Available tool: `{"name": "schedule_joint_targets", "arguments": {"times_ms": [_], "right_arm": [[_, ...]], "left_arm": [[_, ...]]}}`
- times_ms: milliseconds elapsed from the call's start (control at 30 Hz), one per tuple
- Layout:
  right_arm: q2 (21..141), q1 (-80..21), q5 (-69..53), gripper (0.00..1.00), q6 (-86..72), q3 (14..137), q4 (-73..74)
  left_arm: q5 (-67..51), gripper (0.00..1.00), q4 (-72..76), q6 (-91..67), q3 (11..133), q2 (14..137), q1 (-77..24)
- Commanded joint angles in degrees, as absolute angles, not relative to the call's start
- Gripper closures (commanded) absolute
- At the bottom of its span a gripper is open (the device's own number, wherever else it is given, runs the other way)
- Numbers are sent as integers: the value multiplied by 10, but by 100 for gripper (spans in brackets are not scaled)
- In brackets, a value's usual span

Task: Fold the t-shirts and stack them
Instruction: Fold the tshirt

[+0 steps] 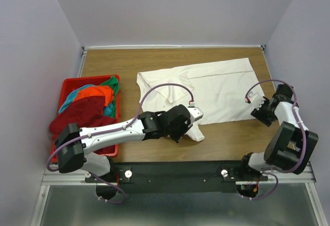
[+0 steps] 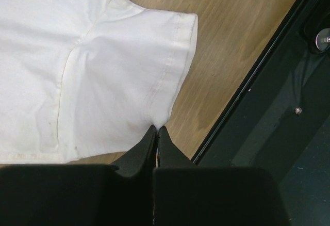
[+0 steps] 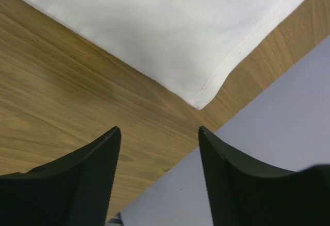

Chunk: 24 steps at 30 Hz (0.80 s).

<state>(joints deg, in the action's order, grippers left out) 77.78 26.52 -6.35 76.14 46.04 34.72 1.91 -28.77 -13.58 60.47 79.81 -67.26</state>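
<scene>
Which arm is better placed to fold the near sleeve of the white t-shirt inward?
Left. The left claw is shut at the sleeve corner, apparently pinching it. The right claw is open beside the shirt's hem corner.

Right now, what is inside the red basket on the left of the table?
The red basket holds heaped shirts: a dark red shirt in front, spilling over the rim, with an orange shirt, a teal shirt and a green shirt behind. Anything beneath them is covered.

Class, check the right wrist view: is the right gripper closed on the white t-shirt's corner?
No, the right gripper stands open over the table, and the white t-shirt corner lies beyond it, untouched.
</scene>
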Motion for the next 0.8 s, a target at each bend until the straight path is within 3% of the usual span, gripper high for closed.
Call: {"name": "schedule_joint_targets", "arguments": {"times_ms": [0,467,667,700,767], "right_arm": [[829,272,-13,35,897,489,344],[931,273,-18,47,975,522,329],[969,273,-15,65,977,522,318],[970,273,-14,75,976,522,316],[970,273,-17,83,974,519,309]], "left_arm": [[3,95,-277,-129,605,789,-666],[-14,95,-287,-131,622,813,-658],[-12,95,-289,-132,626,811,-654],[-13,95,-289,-133,626,809,-651],[-13,96,-289,-130,628,809,-646]]}}
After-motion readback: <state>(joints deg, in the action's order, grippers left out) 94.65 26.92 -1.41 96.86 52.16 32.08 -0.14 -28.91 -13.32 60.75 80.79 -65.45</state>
